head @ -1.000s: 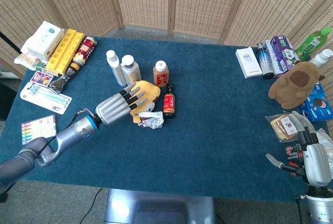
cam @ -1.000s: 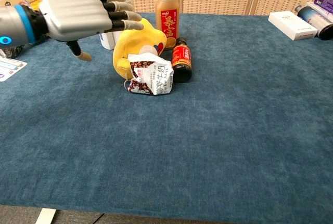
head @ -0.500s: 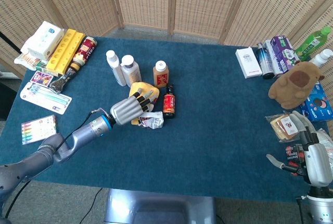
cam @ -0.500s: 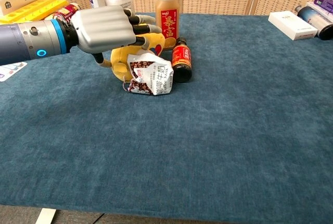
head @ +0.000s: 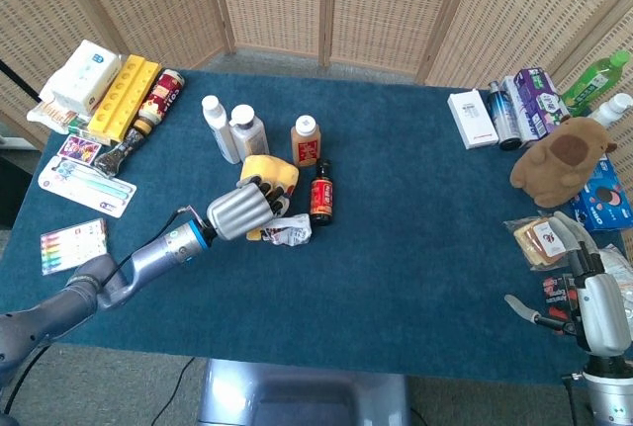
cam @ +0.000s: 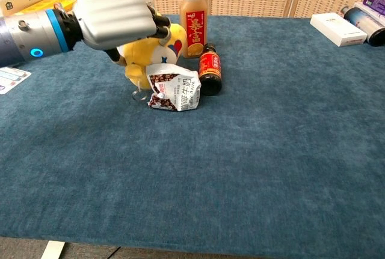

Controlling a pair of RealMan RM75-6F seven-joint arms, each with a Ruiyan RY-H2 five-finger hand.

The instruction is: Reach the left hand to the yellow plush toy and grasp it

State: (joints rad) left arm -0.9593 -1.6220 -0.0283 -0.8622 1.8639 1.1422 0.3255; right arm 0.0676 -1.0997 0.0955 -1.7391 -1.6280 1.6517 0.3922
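Fingers of the left hand (cam: 111, 17) were curled down over the top of the yellow plush toy (cam: 150, 53), gripping it from above and from the robot's left side; the dark fingertips pressed into the toy's upper edge, and the yellow body showed below and to the right of the silver knuckles; in the head view the same hand (head: 240, 212) covered the near part of the toy (head: 272, 171), whose far end stuck out past the fingers. The toy sat near the middle of the blue table (cam: 271, 151), with a crumpled snack packet (cam: 174, 91) touching its front, a small dark bottle (cam: 210, 69) just beside it on the right, and an orange juice bottle (cam: 194, 20) close behind; whether the toy rested on the cloth or was raised off it could not be told. Two white bottles (head: 234, 129) stood behind the toy in the head view. The right hand (head: 596, 305) lay at the table's right near corner, holding nothing, its fingers loosely extended; a brown plush toy (head: 560, 161) sat a short way beyond its fingertips.
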